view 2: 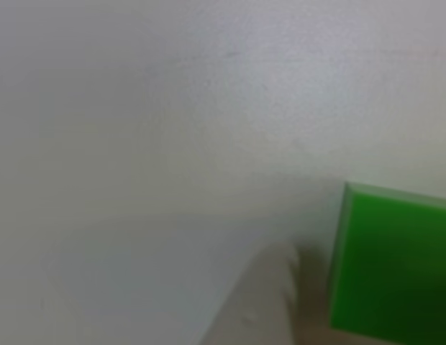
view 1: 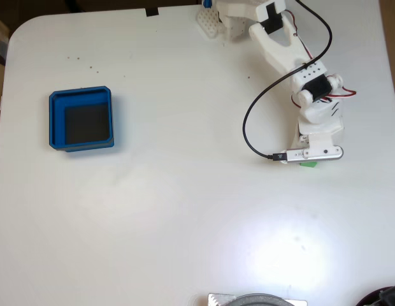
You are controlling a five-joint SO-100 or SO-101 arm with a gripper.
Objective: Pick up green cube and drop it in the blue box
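In the fixed view the green cube (view 1: pixel 308 164) lies at the right of the white table, with just a sliver of it peeking out from under the white arm's wrist. My gripper (view 1: pixel 307 159) points down right over it. The other view is close up: the green cube (view 2: pixel 396 266) fills the lower right, and one white ridged finger (view 2: pixel 272 298) stands just left of it with a narrow gap between them. The second finger is out of frame, and the jaws look open around the cube. The blue box (view 1: pixel 56 121), with its dark floor, sits far off at the left.
The arm's base (view 1: pixel 232 16) is at the table's top edge, and a black cable (view 1: pixel 247 124) loops out to its left. A grey round object (view 1: pixel 258 299) pokes in at the bottom edge. White tabletop (view 1: pixel 185 191) stretches between the cube and the box.
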